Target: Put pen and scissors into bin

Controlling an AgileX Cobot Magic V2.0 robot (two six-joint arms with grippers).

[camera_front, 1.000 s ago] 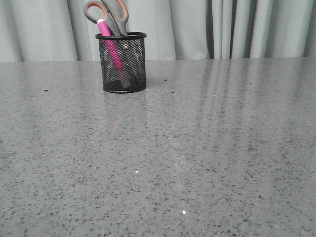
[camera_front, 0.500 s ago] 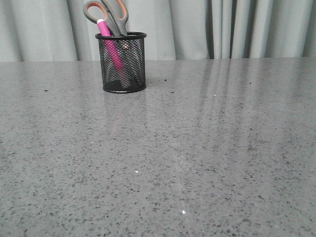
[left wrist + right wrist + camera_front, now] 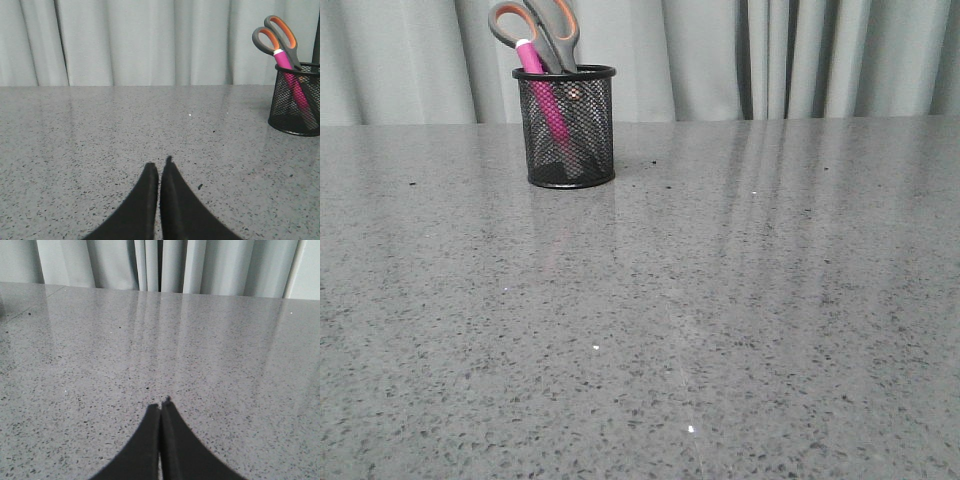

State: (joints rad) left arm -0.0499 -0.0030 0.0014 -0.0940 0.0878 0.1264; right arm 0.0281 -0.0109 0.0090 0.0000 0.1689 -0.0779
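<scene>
The black mesh bin [image 3: 566,128] stands upright at the far left of the grey table. The pink pen [image 3: 545,95] leans inside it, white tip up. The scissors [image 3: 538,28] stand in it too, handles up, blades down. The bin [image 3: 296,102], pen [image 3: 290,75] and scissors [image 3: 276,36] also show in the left wrist view, well away from my left gripper [image 3: 160,167], which is shut and empty over bare table. My right gripper [image 3: 161,407] is shut and empty over bare table. Neither gripper shows in the front view.
A grey speckled tabletop [image 3: 720,300] spreads across the front view. Pale grey curtains [image 3: 770,55] hang along its far edge behind the bin.
</scene>
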